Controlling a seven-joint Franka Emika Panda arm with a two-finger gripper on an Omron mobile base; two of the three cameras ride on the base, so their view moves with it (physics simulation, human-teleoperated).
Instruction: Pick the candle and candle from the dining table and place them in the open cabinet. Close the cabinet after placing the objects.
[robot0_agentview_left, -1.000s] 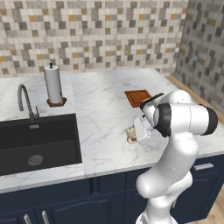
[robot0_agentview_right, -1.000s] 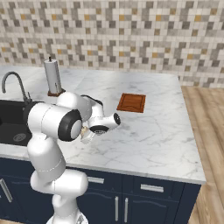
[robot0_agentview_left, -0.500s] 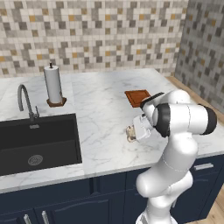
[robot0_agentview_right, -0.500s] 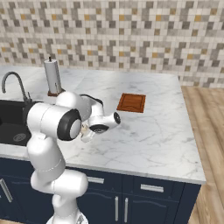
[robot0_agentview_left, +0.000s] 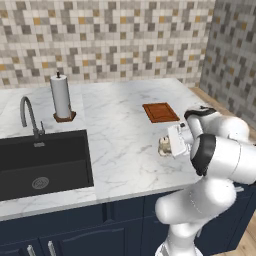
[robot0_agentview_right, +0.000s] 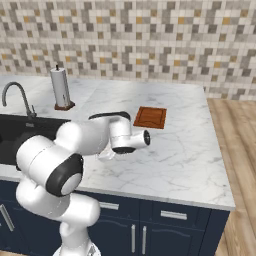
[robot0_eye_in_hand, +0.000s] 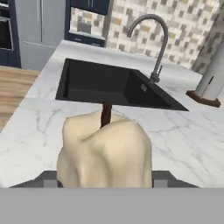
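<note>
Your pale cream candle (robot0_eye_in_hand: 105, 151) sits right between the pincer's (robot0_eye_in_hand: 105, 181) fingertips in the hand view, its dark wick standing up from the top. The fingertips (robot0_eye_in_hand: 47, 179) peek out on either side of its base, so the pincer has narrowed about it and the pads press its sides. In the left base view you see the candle (robot0_agentview_left: 163, 146) as a small tan-cream lump held just above the table (robot0_agentview_left: 115, 125), just in front of the white hand, toward the right end and nearer the front edge than the back. The pincer (robot0_agentview_left: 170, 145) holds it low and sideways.

Behind the candle, toward the back edge, lies a flat brown wooden board (robot0_agentview_left: 160, 112). Well apart, by the sink's far corner, a paper-towel roll (robot0_agentview_left: 61, 97) stands upright on its dark stand. The black sink (robot0_agentview_left: 42, 162) is sunk in the left part of the table, its curved grey faucet (robot0_agentview_left: 30, 117) behind it. Mosaic tile wall (robot0_agentview_left: 110, 40) rises along the back edge.
</note>
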